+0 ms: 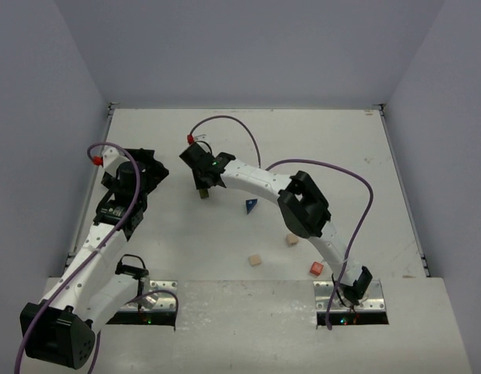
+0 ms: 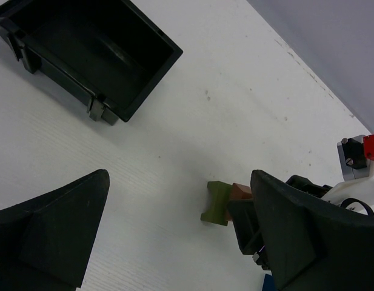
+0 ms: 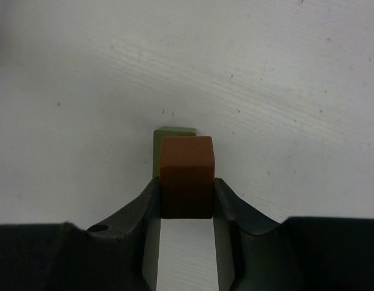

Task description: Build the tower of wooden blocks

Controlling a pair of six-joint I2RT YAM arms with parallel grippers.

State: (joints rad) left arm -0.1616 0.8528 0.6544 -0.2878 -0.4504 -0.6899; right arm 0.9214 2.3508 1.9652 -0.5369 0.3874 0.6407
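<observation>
The right gripper (image 3: pixel 187 189) has its jaws narrowed onto a reddish-brown block (image 3: pixel 187 173), one finger against each side face. Just beyond the held block stands the olive-green block (image 3: pixel 170 134), with only its top edge and one side strip showing past it. In the left wrist view the two blocks sit side by side and look to be touching. I cannot tell whether the reddish-brown one rests on the tabletop (image 1: pixel 318 148).

From above, this pair lies left of the tabletop's middle. The blue wedge (image 1: pixel 250 205) lies near the centre, apart from them. Closer to the near edge and right of centre sit a tan cube (image 1: pixel 291 240) and a second tan cube (image 1: pixel 256 259). The red cube (image 1: pixel 316 269) sits nearest that edge, all three separate.

The left gripper (image 2: pixel 180 182) hangs over bare tabletop with its jaws wide apart and nothing between them. The black tray (image 2: pixel 144 66) lies beyond it.
</observation>
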